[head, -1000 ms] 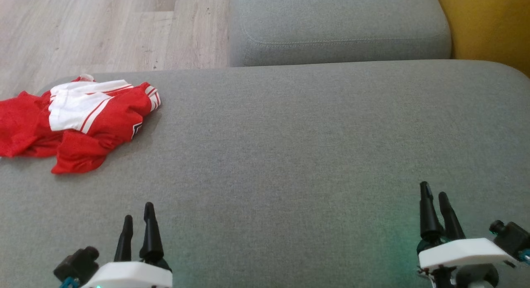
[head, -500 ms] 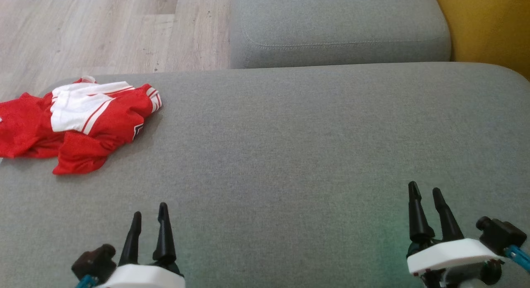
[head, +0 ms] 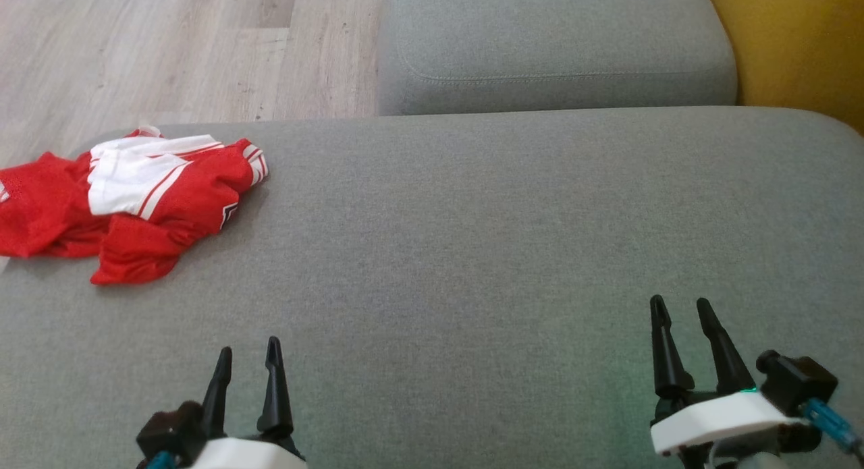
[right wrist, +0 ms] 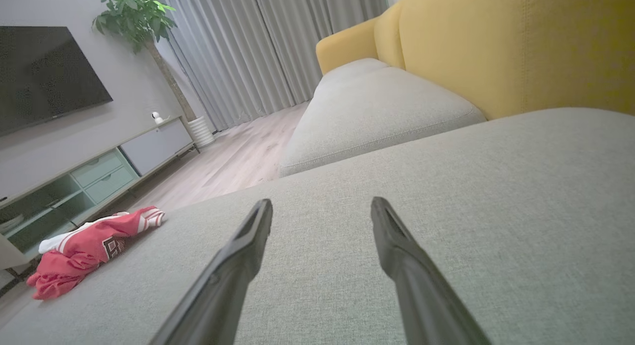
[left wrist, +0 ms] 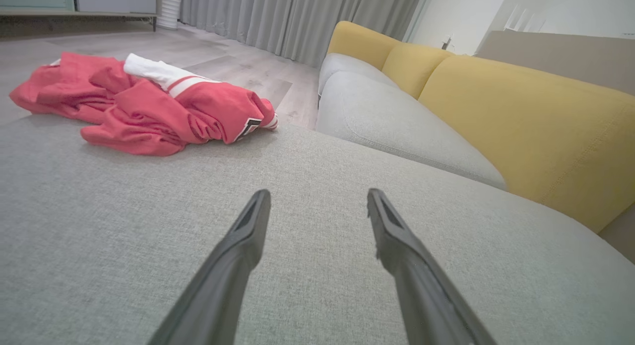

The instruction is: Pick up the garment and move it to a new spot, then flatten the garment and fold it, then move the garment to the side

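My left gripper and right gripper are over the near edge of the grey sofa cushion, both with fingers spread and nothing between them. The red and white garment lies crumpled at the cushion's far left corner, well apart from both.

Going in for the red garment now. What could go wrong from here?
The garment lies crumpled at the left edge of the cushion; a push from the open left hand could slide it off onto the floor. It is bunched in layers, so a pinch may catch several and hinder flattening.
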